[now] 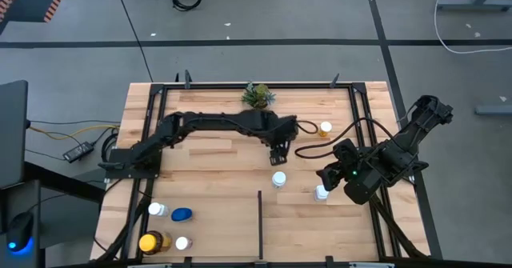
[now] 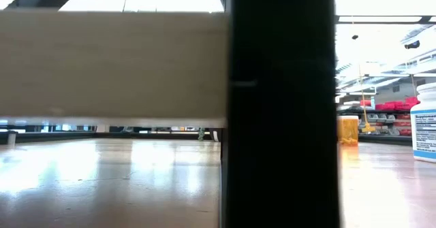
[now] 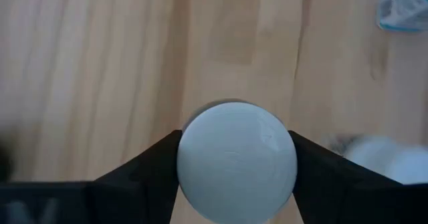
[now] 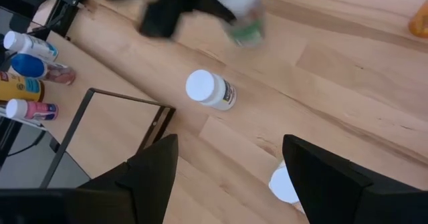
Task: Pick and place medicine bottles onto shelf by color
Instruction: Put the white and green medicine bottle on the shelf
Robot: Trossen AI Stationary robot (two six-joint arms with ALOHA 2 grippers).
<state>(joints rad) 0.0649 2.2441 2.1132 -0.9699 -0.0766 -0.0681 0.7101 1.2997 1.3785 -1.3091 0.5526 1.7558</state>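
My left gripper [image 1: 280, 150] is over the middle of the light-wood shelf surface [image 1: 216, 172], shut on a white bottle [image 3: 237, 160] with a green label [image 4: 246, 13]. My right gripper [image 1: 326, 178] is open and empty, pointing down over a white-capped bottle [image 4: 284, 184] that stands on its base between the fingers, close to one of them. Another white-capped bottle [image 1: 278, 179] stands between the two grippers. An orange bottle [image 1: 325, 129] stands farther back. Several bottles stand at the near left, among them a blue one [image 1: 182, 214] and the amber one with a yellow lid [image 1: 150, 242]. My left gripper pinches the white bottle between its two fingers, one on each side of the round white cap [image 3: 194, 157]. The fingers come from above, pointing down. In the right wrist view the bottle hangs below the fingers, clear of the wood.
A short black divider bar [image 1: 260, 224] runs from the near edge toward the middle. Black rails [image 1: 352, 100] bound the plank. A small green plant [image 1: 258, 96] stands at the far edge. The low view is partly blocked by a black post [image 2: 279, 105].
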